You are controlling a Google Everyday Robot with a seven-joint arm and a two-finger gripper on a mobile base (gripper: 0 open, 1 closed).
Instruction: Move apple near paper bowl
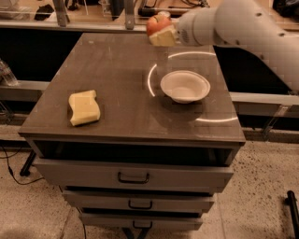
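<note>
The red-orange apple (157,23) is held in my gripper (162,33), which is shut on it with pale fingers (164,38) below and beside it. The apple hangs in the air above the far part of the table, behind and a little left of the paper bowl. The white paper bowl (185,86) stands upright and empty on the right half of the dark tabletop (121,74). My white arm (233,23) reaches in from the upper right.
A yellow sponge (84,107) lies on the left front of the table. Under the tabletop are several drawers (133,176) with dark handles. A counter with clutter (93,9) runs behind the table. A speckled floor lies below.
</note>
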